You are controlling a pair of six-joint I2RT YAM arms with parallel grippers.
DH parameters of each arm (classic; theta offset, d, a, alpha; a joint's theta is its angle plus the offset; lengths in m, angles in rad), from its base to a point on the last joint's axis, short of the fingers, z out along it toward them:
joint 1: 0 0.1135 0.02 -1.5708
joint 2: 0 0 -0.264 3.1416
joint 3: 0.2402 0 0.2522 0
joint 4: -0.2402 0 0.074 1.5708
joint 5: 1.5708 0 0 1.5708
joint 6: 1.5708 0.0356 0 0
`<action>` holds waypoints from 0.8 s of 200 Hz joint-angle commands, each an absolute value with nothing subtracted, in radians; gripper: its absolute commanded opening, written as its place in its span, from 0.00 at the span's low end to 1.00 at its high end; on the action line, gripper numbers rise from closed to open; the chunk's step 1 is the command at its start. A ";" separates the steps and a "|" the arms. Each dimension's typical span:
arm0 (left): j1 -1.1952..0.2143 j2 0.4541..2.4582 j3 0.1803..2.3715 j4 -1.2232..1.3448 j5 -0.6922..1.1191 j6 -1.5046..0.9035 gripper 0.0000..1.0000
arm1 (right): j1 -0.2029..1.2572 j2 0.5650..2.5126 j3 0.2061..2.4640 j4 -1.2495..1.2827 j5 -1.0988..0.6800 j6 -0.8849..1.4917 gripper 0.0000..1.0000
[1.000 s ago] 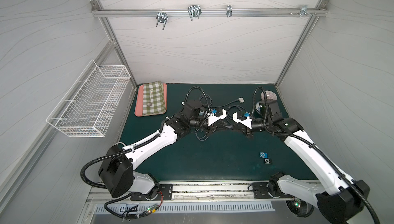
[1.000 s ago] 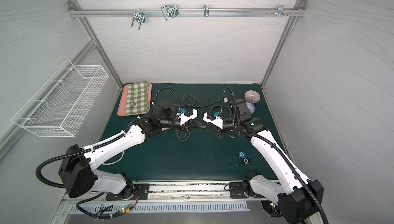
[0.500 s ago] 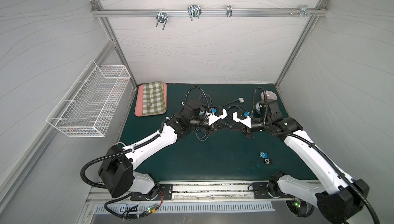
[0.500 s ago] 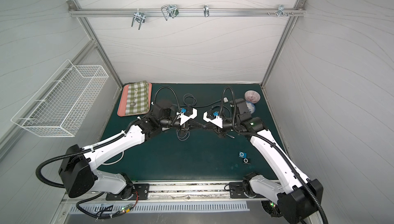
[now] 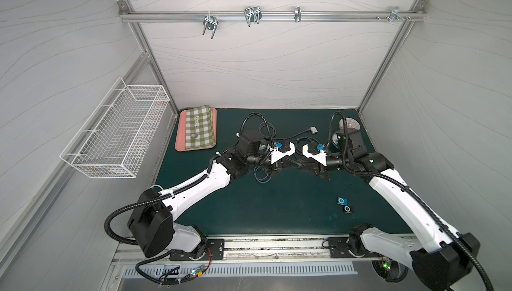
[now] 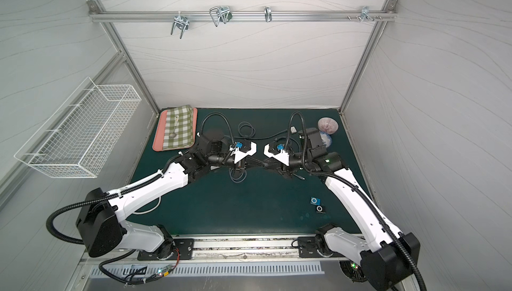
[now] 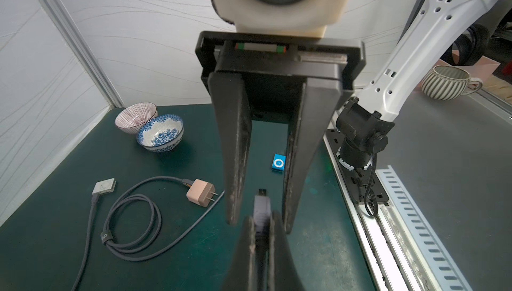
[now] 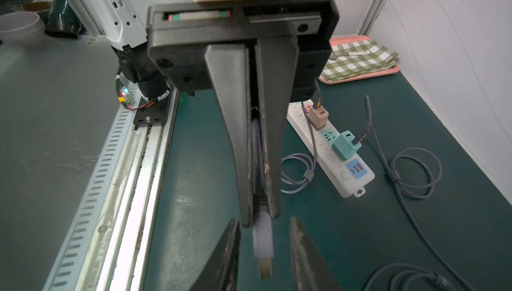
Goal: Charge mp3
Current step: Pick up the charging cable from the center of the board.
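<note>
**Grey plug pinched in your left pincer, right pincer spread around its tip**

Grey and stubby, the USB plug (image 8: 263,244) sits clamped between the fingers of your left pincer (image 7: 261,221). Its metal tip sticks out past the fingertips, and its cable (image 8: 256,142) runs back between the fingers. Your right pincer (image 8: 263,221) faces it tip to tip above the tabletop (image 5: 277,206). Its fingers are spread apart, one on each side of the plug's protruding end, with a gap showing on both sides. It grips nothing.

The blue mp3 player (image 5: 342,200) lies flat on the tabletop, well apart from both pincers. It is back behind the right pincer, along the right arm toward that arm's base. A black player (image 5: 347,209) lies just beside it, a little farther from the pincers. In the left wrist view you see the blue one through the gap between the right pincer's fingers.

Behind the left pincer a white power strip (image 8: 336,166) lies on the tabletop, with a plugged pink charger (image 8: 318,117) and a teal charger (image 8: 345,144) seated in it. Behind the right pincer stand a blue-patterned bowl (image 7: 160,133) and a striped pink bowl (image 7: 135,116), side by side. A loose pink charger (image 7: 201,192) with a coiled grey cable (image 7: 106,237) lies nearer the pincer tips.
</note>
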State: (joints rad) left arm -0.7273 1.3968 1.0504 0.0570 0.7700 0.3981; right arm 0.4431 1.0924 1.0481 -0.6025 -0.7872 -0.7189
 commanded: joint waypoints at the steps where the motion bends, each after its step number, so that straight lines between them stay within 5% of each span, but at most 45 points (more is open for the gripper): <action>1: -0.713 1.356 1.061 0.064 0.749 0.436 0.00 | 0.411 1.081 1.053 -0.583 -0.790 -0.692 0.41; 52: -0.647 1.313 1.016 0.087 0.730 0.418 0.00 | 0.362 1.071 1.004 -0.593 -0.564 -0.557 0.58; 92: -0.603 1.280 0.976 0.086 0.702 0.418 0.00 | 0.262 1.131 1.037 -0.646 -0.170 -0.027 0.67; 160: -0.590 1.247 0.936 0.098 0.668 0.423 0.00 | 0.067 1.206 0.976 -0.999 -0.116 0.531 0.71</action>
